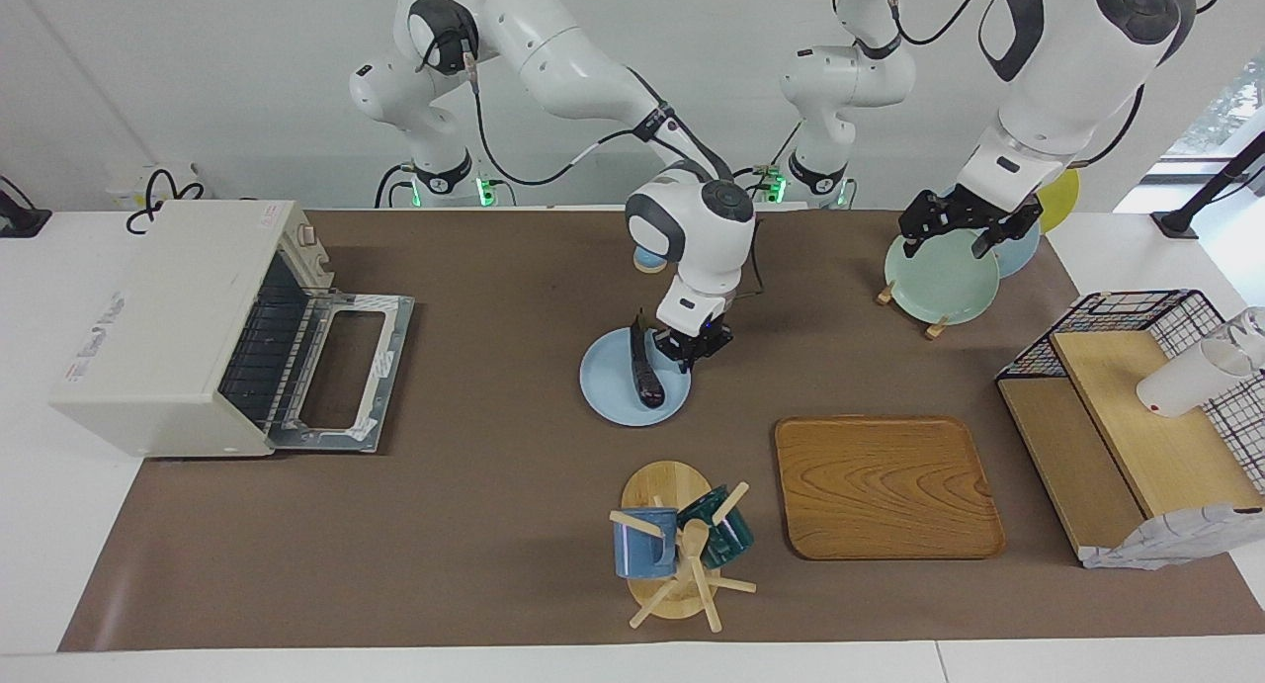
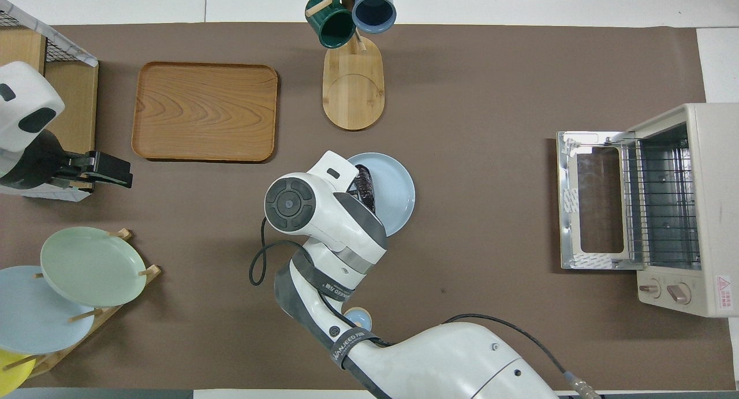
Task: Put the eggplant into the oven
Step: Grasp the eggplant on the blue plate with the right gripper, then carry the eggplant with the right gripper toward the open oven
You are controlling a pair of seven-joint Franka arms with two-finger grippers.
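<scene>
One eggplant lengthwise toward robots, on plate.

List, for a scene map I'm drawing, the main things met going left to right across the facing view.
oven → blue plate holding the eggplant → wooden tray → wire basket shelf.

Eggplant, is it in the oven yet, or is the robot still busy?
Not yet. Done: the oven has its door dropped open, rack showing. In hand: the right gripper is down at the eggplant, which lies on the blue plate; no grip shows. Left: lift it, carry it to the oven, set it inside. The left gripper waits beside the wire basket shelf.
</scene>
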